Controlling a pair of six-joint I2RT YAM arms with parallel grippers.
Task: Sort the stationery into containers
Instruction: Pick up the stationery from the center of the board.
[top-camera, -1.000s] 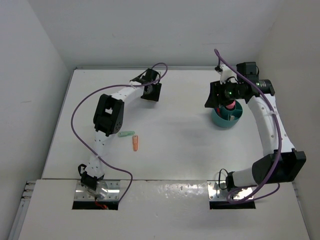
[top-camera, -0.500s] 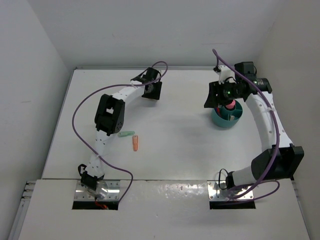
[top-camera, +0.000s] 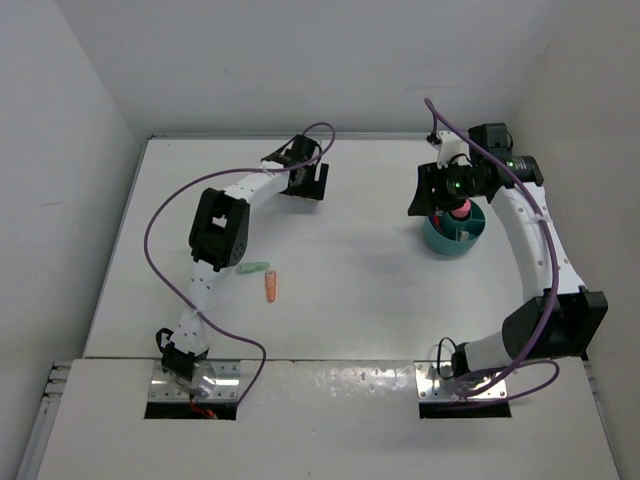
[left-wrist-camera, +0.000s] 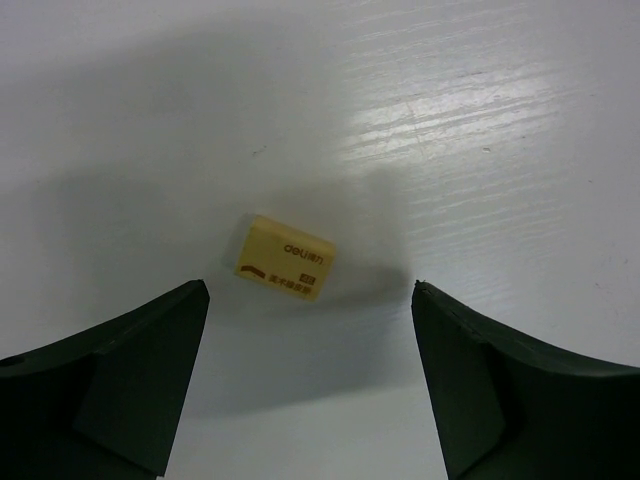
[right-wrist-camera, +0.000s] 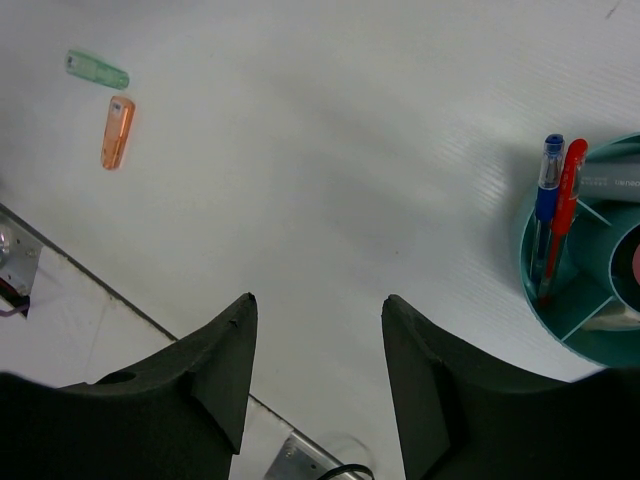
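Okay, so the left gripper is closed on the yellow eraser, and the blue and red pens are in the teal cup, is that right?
Not quite. The left gripper is open, not closed on the yellow eraser. The left wrist view shows the eraser lying on the table between the spread jaws, touching neither. The blue pen and red pen are indeed in the teal cup.
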